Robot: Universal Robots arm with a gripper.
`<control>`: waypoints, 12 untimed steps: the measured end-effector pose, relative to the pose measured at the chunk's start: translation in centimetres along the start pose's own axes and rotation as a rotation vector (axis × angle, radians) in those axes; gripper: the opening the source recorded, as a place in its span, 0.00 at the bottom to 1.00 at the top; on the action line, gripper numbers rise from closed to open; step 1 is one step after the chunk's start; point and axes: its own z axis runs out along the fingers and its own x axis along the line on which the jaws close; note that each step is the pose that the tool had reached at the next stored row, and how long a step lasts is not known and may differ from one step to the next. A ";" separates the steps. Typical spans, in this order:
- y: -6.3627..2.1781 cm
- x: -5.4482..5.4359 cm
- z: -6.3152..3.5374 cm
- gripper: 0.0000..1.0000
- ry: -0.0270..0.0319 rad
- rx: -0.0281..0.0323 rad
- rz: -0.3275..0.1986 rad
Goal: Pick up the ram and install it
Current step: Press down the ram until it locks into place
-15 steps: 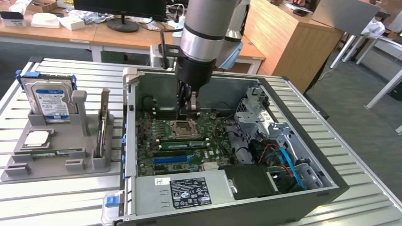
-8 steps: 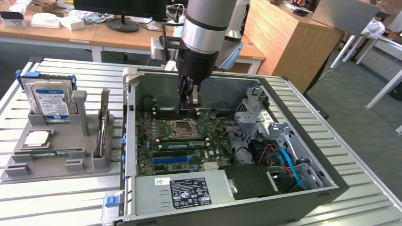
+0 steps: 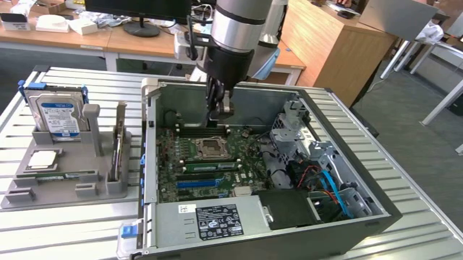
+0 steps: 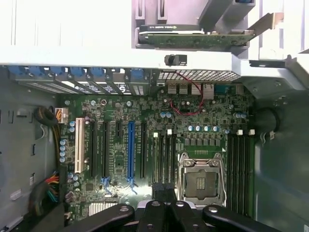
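One ram I can place for sure. It lies flat in a groove at the front of the grey holder on the table, at the exterior view's left. It's just in front of the square silver processor chip, with the blue-labelled hard drive standing behind. The stick is long, narrow and thin: green board, dark chips in a row, a small pale label.

Moving right, the open computer case lies on its side with the motherboard exposed and the CPU socket empty. There's a green strip in a slot just in front of the socket, possibly the twin stick already seated – can't confirm.

The pincer hangs inside the case, above the dark memory slots behind the socket and well apart from the holder. It's clenched fully, and I see nothing between the fingertips in the wrist view.

My read on the step: the pick isn't made, since the ram in the holder is untouched and the arm is over the install site empty.

A grasp would call for the jaws released first. They then need squaring to the stick's long edges so they pinch the board, not the chips – it's thin and sits low in its groove, so there's little to grab.
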 end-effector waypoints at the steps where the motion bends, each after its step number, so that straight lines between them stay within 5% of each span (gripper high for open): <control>1: 0.00 0.0 -0.17 0.10 0.0001 0.0000 0.000; 12: 0.04 0.0 -1.26 0.10 -0.0001 0.0001 0.000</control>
